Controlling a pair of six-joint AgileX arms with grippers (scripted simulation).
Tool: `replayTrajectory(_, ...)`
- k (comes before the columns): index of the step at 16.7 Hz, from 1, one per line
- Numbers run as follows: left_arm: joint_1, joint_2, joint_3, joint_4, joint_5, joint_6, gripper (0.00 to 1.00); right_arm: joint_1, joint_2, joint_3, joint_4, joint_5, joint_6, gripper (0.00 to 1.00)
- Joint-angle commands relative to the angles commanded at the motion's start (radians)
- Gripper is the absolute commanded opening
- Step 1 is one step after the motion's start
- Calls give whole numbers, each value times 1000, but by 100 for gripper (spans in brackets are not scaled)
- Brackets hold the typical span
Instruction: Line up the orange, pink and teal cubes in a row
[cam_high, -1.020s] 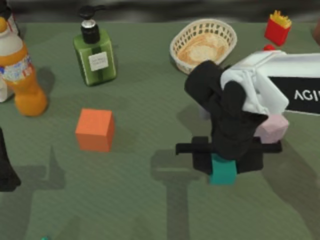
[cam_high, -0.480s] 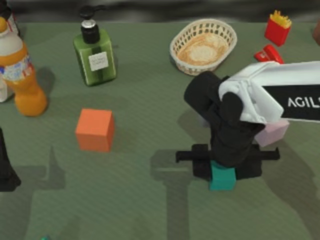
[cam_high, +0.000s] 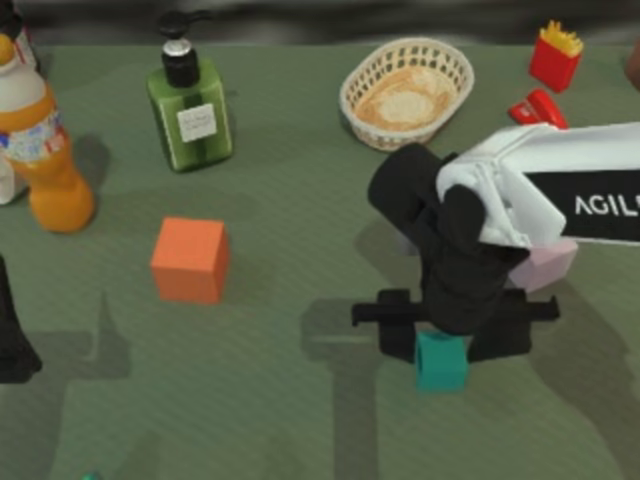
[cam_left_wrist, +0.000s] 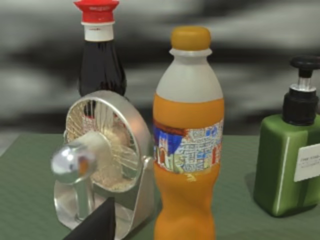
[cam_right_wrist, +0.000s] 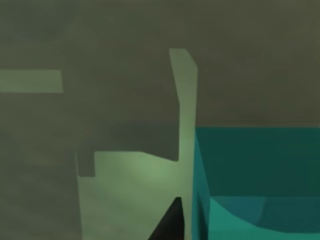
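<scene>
The right end effector (cam_high: 441, 335) is open, with the teal cube (cam_high: 441, 361) between its fingers; it looks light and hard, so squeeze its flat sides.

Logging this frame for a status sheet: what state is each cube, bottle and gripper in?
teal cube: on the table, between the right gripper fingers
pink cube: on the table, partly hidden under the right arm
orange cube: on the table, untouched
orange drink bottle: upright, capped
pump bottle: upright
left gripper: parked at the left edge
</scene>
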Motion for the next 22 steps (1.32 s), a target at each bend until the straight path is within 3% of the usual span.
replayTrajectory(2, 0, 0, 0, 0, 0, 0, 100, 0, 0, 0, 0, 0, 0, 98)
replayTrajectory(3, 0, 0, 0, 0, 0, 0, 100, 0, 0, 0, 0, 0, 0, 100)
replayTrajectory(12, 0, 0, 0, 0, 0, 0, 100, -1, -2, 3, -3, 0, 0, 100)
replayTrajectory(19, 0, 0, 0, 0, 0, 0, 100, 9, -87, 138, -233, -1, 1, 100)
replayTrajectory(22, 0, 0, 0, 0, 0, 0, 100, 10, -103, 154, -256, -1, 0, 100)
